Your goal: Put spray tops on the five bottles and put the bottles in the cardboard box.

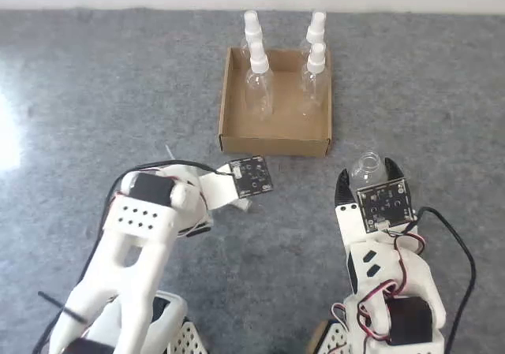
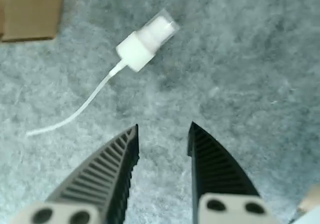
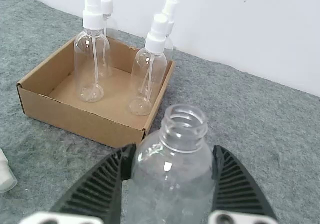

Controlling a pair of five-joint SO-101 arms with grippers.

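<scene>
Between your right gripper's [image 3: 172, 151] jaws the uncapped bottle [image 3: 169, 184] is clamped upright, neck open, probably so a cap can go on. Your left gripper [image 2: 162, 131] hangs spread and empty over the spray top [image 2: 142, 44] lying on the carpet [image 2: 250, 59], placed to pick it up; four capped bottles [image 1: 259, 86] stand in the cardboard box [image 1: 272, 143]

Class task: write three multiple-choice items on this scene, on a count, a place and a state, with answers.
1. How many capped bottles stand in the box? A two; B four; C five.
2. Where is the loose top? A in the box; B in the right jaws; C on the table before the left jaws.
3. The right jaws are: A shut on the uncapped bottle; B open, empty; C shut on a top.
Answers: B: four white tops show there. C: it lies on the grey surface. A: both jaws touch its sides.
</scene>
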